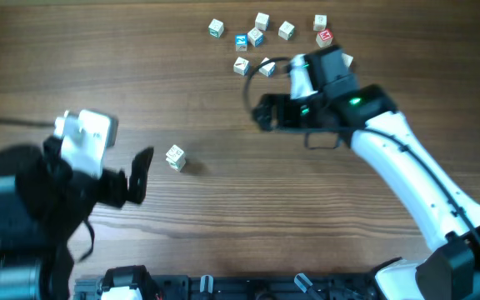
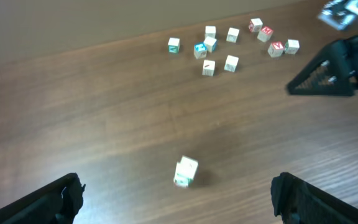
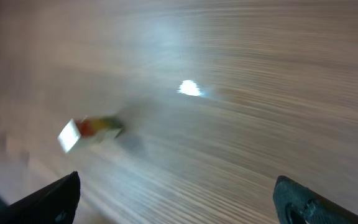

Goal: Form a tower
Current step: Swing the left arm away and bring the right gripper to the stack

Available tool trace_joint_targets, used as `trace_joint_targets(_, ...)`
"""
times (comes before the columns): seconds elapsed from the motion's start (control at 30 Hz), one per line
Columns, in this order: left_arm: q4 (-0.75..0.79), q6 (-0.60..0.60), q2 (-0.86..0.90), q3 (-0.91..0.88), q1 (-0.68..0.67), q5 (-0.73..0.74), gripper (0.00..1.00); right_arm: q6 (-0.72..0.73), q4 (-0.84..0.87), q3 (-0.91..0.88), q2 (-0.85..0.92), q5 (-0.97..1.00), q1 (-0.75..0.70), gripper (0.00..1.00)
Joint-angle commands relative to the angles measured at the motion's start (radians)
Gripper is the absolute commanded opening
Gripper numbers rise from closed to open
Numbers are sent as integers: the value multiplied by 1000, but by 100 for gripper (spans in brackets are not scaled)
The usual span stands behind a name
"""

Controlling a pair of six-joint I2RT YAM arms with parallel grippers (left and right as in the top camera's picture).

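The tower (image 1: 176, 157) is a short stack of tiny pale letter cubes standing alone on the wooden table (image 1: 223, 208); from above I see one pale top. In the left wrist view the tower (image 2: 186, 172) stands ahead of my left gripper (image 2: 176, 199), centred between its widely spread fingers and apart from both. My left gripper (image 1: 127, 154) is open and empty, just left of the tower. My right gripper (image 1: 261, 111) hovers open and empty near the back of the table. In the blurred right wrist view a pale block with red and green sides (image 3: 89, 130) lies ahead-left of the right gripper (image 3: 176, 199); I cannot tell which block it is.
Several single letter cubes (image 1: 257, 37) lie scattered at the back of the table, some red-faced, some blue-faced; they show as the same cluster of cubes (image 2: 210, 46) in the left wrist view. The right arm (image 1: 407, 167) reaches in from the lower right.
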Motion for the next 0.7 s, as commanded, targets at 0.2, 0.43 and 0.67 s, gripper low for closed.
trace_joint_targets(0.2,-79,-185,-205,12,17,-159,100,-342,166,-3,7,11,160,100)
trace_joint_targets(0.43,-50,-287,-215,12,17,-389,100,-441,116,199,209,-61,198,100)
trace_joint_targets(0.67,-41,-301,-111,11,17,-507,100,-547,-25,405,370,63,306,97)
